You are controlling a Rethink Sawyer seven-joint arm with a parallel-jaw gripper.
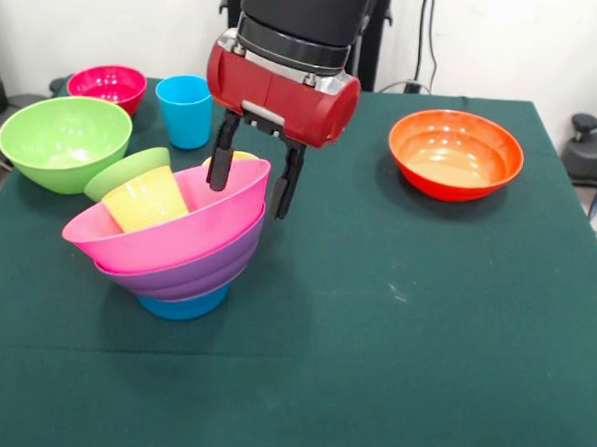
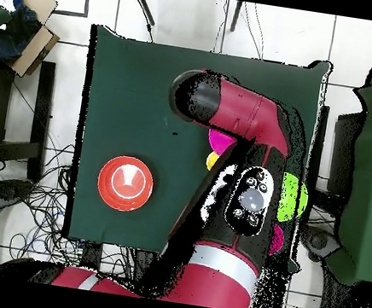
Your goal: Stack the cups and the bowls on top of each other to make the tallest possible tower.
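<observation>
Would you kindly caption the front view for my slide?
Claw straddling the rim of the tilted pink bowl, nested on purple and blue bowls.

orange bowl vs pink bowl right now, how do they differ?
The orange bowl sits level and alone on the table; the pink bowl is tilted, nested in a purple bowl on a blue one. The orange bowl is empty; the pink bowl holds a yellow cup. The gripper has one finger inside and one outside the pink bowl's rim; nothing touches the orange bowl. Both are glossy and round.

Green table (image 1: 394,319) open beside orange bowl (image 1: 455,154).
</observation>
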